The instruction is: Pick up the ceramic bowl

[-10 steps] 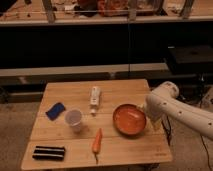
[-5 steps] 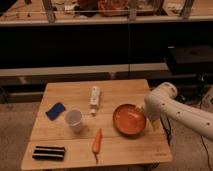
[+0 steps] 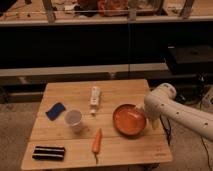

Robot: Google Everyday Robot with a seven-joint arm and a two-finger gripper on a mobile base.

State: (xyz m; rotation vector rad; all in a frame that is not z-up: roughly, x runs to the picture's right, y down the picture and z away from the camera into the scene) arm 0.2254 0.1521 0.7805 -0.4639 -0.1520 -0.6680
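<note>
**Item:** ceramic bowl (image 3: pixel 128 120), orange-red, upright, resting on the surface (image 3: pixel 65 92) near its right edge.

**Gripper** (image 3: pixel 151 122): low, just beside the bowl's right rim. Fingers spread open, nothing held.

**Step in hand:** approach; grasp not yet made.

**Next move, as judged:** set the fingers astride the rim, close, lift level.

**Neighbours:** carrot (image 3: pixel 97 141) and cup (image 3: pixel 73 119), left of the bowl and apart from it.
</note>
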